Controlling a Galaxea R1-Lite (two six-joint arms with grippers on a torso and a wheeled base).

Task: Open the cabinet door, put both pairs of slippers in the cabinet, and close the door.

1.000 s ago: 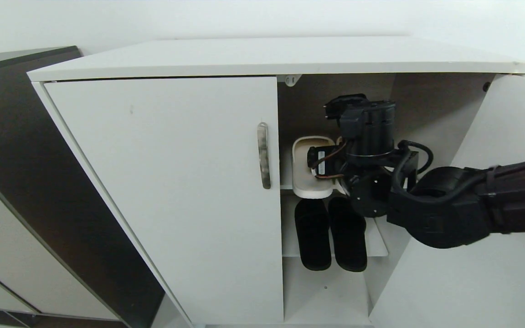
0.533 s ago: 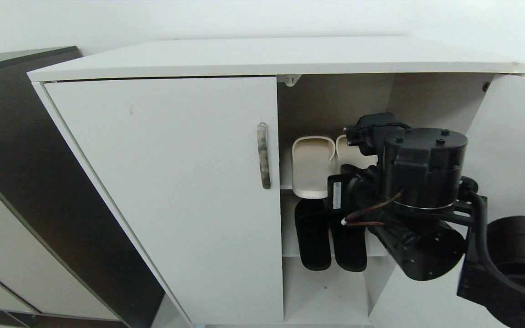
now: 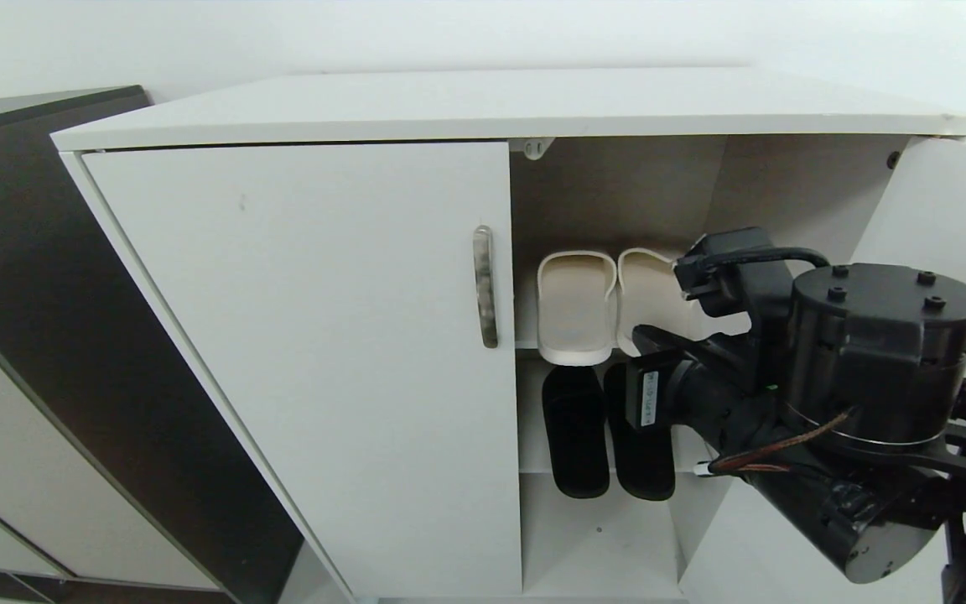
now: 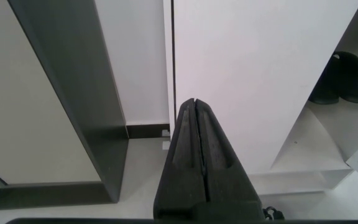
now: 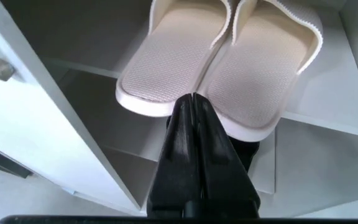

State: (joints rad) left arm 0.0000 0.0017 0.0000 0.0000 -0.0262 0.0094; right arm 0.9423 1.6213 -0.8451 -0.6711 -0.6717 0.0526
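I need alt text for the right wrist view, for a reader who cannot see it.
A pair of cream slippers lies side by side on a white cabinet shelf, their near ends over its front edge. The shut black right gripper points at them.

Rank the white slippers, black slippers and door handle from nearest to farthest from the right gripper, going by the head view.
1. White slippers: on the upper shelf, just ahead of the right gripper.
2. Black slippers: just below the white pair.
3. Handle: on the shut left door, off to the gripper's left.
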